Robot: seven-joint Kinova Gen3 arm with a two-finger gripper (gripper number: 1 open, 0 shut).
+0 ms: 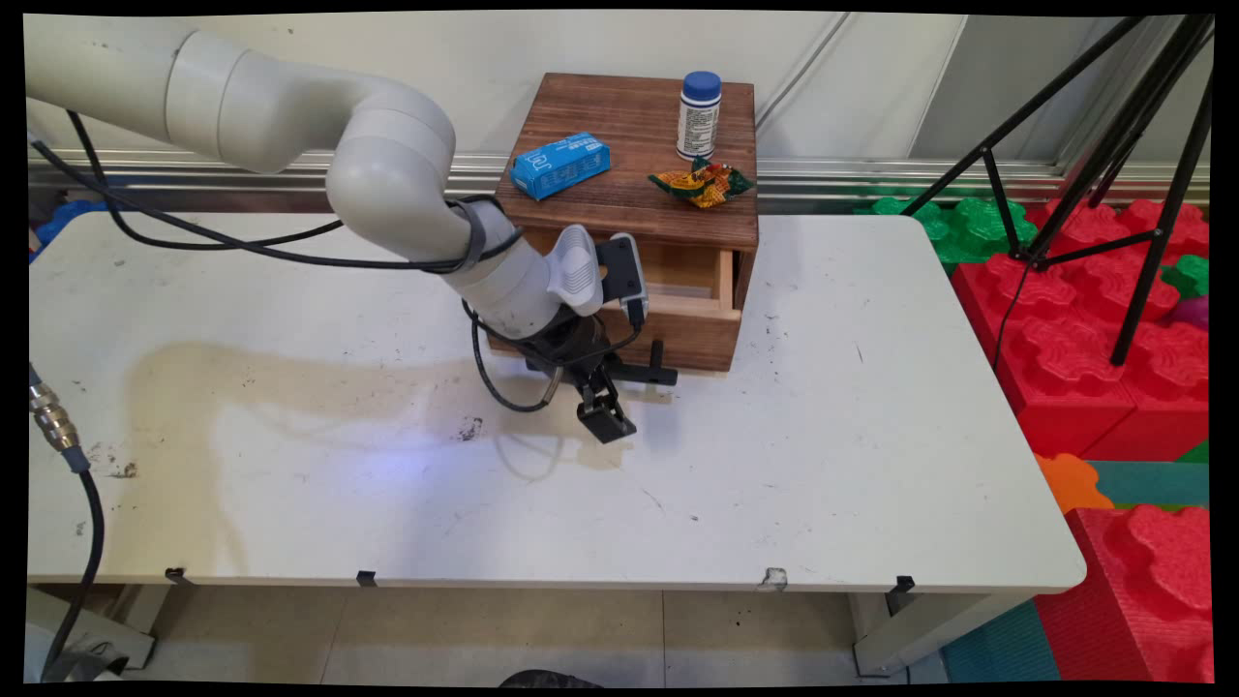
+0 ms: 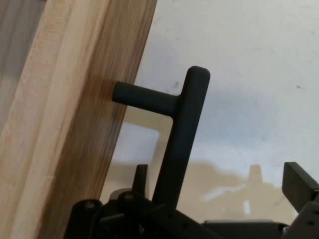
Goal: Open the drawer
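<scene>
Beside the black T-shaped handle (image 2: 182,129) of the pulled-out brown wooden drawer (image 1: 699,319), the black two-finger gripper (image 1: 608,411) is held spread wide, gripping nothing.

My arm (image 1: 290,116) is rounded off-white links joined by smooth cylindrical joints, with black cables (image 1: 242,247) looped along it, a ribbed pale grey wrist housing (image 1: 578,269), a small black-and-grey camera module (image 1: 624,276), and a matte black linkage gripper (image 1: 605,411).
</scene>
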